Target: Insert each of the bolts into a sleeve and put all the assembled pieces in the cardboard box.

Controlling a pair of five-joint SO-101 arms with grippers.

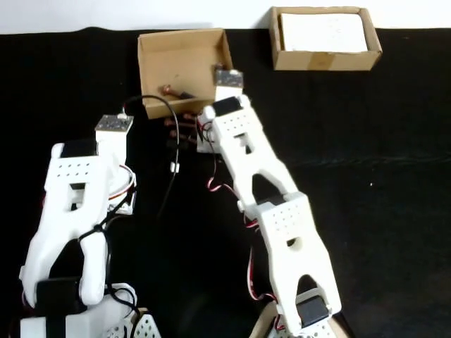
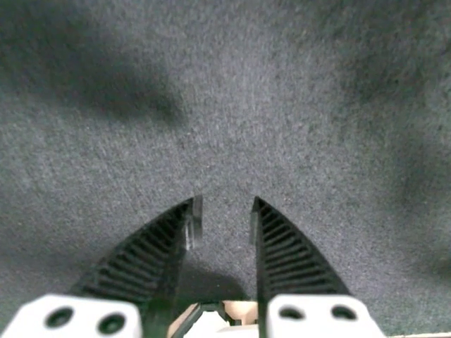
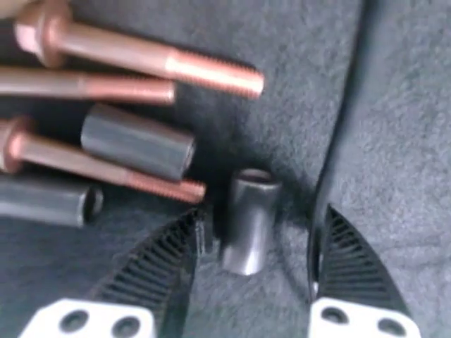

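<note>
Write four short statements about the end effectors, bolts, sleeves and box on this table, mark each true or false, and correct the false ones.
1. The right end effector is open, with a dark sleeve between its fingers. True.
2. The left end effector is shut on a bolt. False: it is open over bare cloth with nothing between its fingers.
3. Copper-coloured bolts lie on the cloth close to that sleeve. True.
4. The cardboard box by the right arm has nothing in it. False: a coppery piece lies inside, along its near wall.
</note>
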